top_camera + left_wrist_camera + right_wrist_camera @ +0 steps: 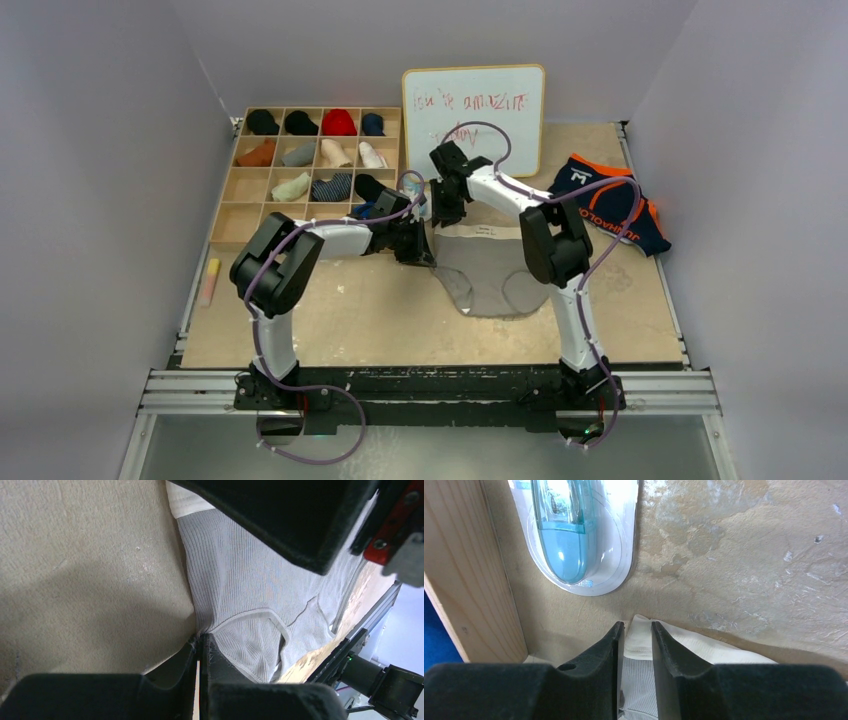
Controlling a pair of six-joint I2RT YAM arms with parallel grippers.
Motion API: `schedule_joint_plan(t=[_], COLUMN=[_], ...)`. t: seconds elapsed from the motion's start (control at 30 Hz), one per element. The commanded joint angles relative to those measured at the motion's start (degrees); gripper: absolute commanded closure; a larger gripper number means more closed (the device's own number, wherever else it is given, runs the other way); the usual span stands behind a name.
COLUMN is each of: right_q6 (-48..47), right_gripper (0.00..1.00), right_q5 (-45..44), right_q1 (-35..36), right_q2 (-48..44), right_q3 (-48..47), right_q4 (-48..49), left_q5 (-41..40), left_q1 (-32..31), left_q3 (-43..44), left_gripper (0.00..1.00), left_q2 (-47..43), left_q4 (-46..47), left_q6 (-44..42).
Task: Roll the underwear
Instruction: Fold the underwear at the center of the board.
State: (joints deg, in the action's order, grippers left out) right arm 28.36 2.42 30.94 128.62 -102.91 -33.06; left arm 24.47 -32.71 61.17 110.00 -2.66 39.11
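Observation:
The grey underwear (pixel 492 272) lies flat mid-table, its pale waistband toward the back. My left gripper (pixel 416 246) is at its left edge. In the left wrist view the jaws (pixel 202 639) are pressed together on the ribbed grey fabric's (pixel 240 580) edge. My right gripper (pixel 446 208) is at the waistband's back left corner. In the right wrist view its fingers (pixel 638 626) sit close on either side of the white waistband corner (pixel 640 640), which fills the gap. The navy underwear (pixel 606 206) with orange trim lies crumpled at the back right, untouched.
A wooden compartment box (pixel 232 190) with socks and caps stands at the back left; its wall (pixel 469 580) is close to my right gripper. A blue item in clear packaging (pixel 574 530) lies beside it. A whiteboard (pixel 475 105) leans at the back. A pink-yellow stick (pixel 209 282) lies far left.

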Motion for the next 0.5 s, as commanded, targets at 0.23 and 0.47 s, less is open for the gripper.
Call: schedule_joint_plan(t=[0.23,0.47], right_q6=[0.85,3.56], right_gripper=[0.88,1.00], right_q5=[5.38,16.74], right_q1=[0.54,-1.94], right_q2=[1.53,-2.56], right_q3=[-1.70,1.74], right_q4=[-2.84,6.76], left_q5=[-3.19,-5.13], left_q1=[-0.05,0.16], left_q3=[0.73,0.62], left_gripper=[1.00,1.00], left_q2=[-3.53,-5.48], left_q4=[-2.21,-4.08], left_q6=[-1.76,-2.59])
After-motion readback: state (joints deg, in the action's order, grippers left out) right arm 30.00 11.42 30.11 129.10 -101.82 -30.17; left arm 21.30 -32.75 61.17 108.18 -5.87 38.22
